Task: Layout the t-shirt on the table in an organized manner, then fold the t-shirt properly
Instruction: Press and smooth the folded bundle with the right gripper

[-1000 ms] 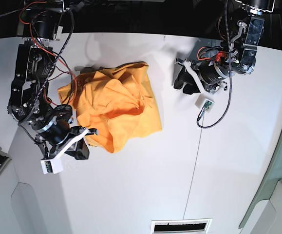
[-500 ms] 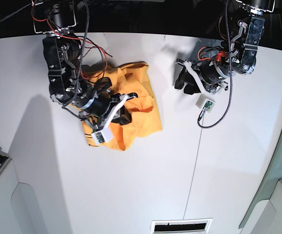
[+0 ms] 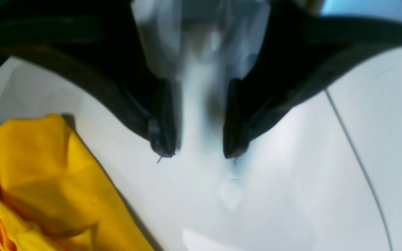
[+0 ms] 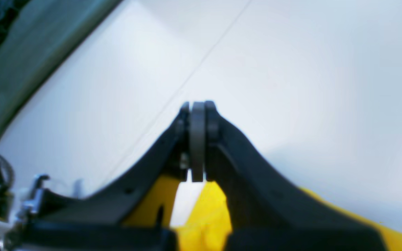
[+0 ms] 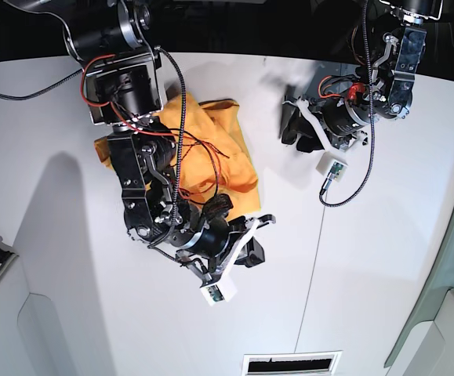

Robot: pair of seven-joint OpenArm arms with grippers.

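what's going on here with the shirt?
The right gripper is shut and reaches out over the table, past the near edge of the orange-yellow t-shirt. The wrist view shows fabric just behind its closed jaws, but whether any is pinched can't be told. The left gripper is open and empty, down close to the bare table beside the shirt. The shirt is bunched and crumpled, not laid out or folded yet.

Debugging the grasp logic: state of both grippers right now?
Left gripper: open, empty, over bare table.
Right gripper: jaws shut; whether they pinch the t-shirt cannot be told.
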